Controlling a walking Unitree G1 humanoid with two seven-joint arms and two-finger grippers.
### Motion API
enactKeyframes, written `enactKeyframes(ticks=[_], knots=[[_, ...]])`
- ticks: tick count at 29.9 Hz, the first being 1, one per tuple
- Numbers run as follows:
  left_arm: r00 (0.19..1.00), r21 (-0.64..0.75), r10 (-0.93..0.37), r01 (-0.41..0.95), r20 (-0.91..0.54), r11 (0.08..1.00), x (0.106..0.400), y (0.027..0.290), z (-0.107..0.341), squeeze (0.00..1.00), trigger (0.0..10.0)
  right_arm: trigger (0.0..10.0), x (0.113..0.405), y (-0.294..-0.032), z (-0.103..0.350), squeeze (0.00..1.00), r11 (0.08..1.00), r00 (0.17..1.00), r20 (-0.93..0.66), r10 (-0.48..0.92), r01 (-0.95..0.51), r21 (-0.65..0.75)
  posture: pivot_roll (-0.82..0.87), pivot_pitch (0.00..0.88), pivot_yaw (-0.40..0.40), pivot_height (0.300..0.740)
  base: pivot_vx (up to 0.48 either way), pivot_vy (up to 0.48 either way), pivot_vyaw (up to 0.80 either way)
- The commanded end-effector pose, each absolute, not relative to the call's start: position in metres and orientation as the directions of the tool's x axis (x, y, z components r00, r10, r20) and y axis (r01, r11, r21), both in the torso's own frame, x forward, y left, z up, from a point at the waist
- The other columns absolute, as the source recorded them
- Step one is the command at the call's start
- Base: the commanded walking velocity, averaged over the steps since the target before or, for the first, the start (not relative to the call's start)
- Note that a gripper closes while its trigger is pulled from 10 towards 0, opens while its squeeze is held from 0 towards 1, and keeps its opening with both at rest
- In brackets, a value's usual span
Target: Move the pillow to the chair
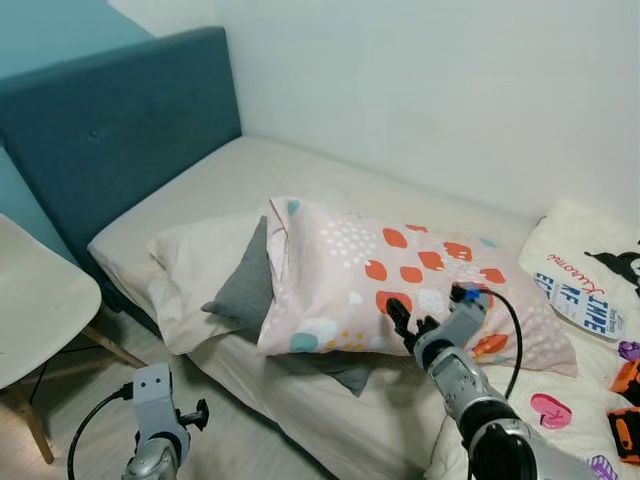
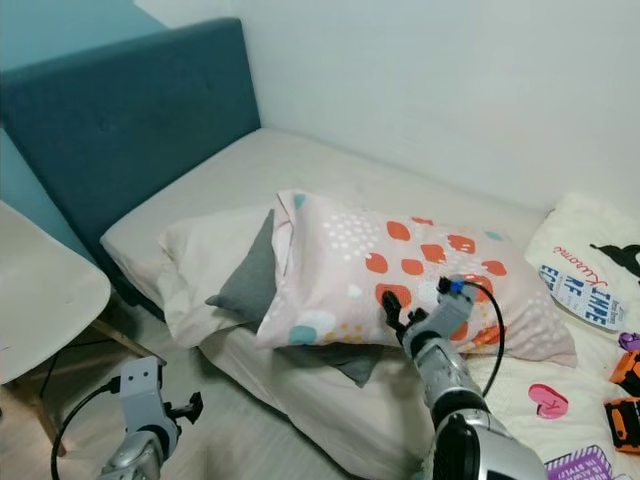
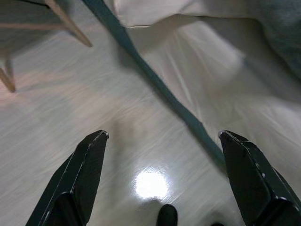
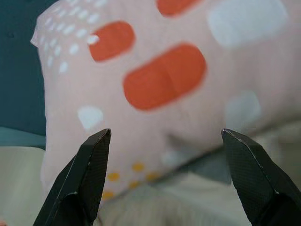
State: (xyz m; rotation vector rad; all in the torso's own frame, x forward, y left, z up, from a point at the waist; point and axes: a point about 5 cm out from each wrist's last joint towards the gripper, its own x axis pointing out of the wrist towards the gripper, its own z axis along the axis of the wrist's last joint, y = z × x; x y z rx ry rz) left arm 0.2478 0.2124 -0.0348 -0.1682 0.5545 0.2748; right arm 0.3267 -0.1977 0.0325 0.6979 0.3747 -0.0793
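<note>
A pink pillow [image 1: 390, 285] with orange and white patches lies on the bed, resting on a grey cushion [image 1: 246, 288] and a cream pillow [image 1: 195, 265]. My right gripper [image 1: 400, 322] is open at the pillow's front edge, its fingers [image 4: 89, 174] spread wide just before the pink fabric [image 4: 155, 94]. A white chair [image 1: 35, 300] with wooden legs stands at the left beside the bed. My left gripper [image 3: 160, 179] hangs low over the floor near the bed's side, open with nothing between its fingers.
The bed [image 1: 230, 170] has a teal headboard [image 1: 110, 130] against a white wall. A printed blanket [image 1: 590, 270] and small toys [image 1: 625, 400] lie at the right. Pale wooden floor [image 3: 70, 117] runs between the chair and the bed.
</note>
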Motion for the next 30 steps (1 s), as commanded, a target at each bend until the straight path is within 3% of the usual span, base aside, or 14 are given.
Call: enactKeyframes(ticks=[1,9,19,30], knots=[[0.802,-0.062,0.213,-0.297,-0.558,0.953,0.242,0.215,-0.039,0.00,10.0,10.0,0.318,-0.202,0.022,0.00,0.725,0.914,-0.403,0.034,0.255,0.640,-0.17,0.002,0.019,0.670,0.000,0.000,0.00],[0.803,-0.056,0.206,-0.285,-0.559,0.957,0.241,0.215,-0.040,0.00,10.0,10.0,0.313,-0.208,0.019,0.00,0.655,0.918,-0.395,0.011,0.292,0.697,-0.17,0.001,0.023,0.650,0.000,0.000,0.00],[0.806,-0.046,0.206,-0.277,-0.555,0.960,0.238,0.216,-0.040,0.00,10.0,10.0,0.327,-0.208,0.037,0.00,0.589,0.955,-0.296,0.019,0.229,0.775,-0.16,0.021,0.029,0.610,0.000,0.000,0.00],[0.871,-0.066,0.263,-0.317,-0.415,0.946,0.262,0.234,-0.013,0.00,10.0,10.0,0.343,-0.190,0.055,0.00,0.470,0.978,-0.192,0.086,0.130,0.873,-0.13,0.066,0.044,0.570,0.000,0.000,0.00]])
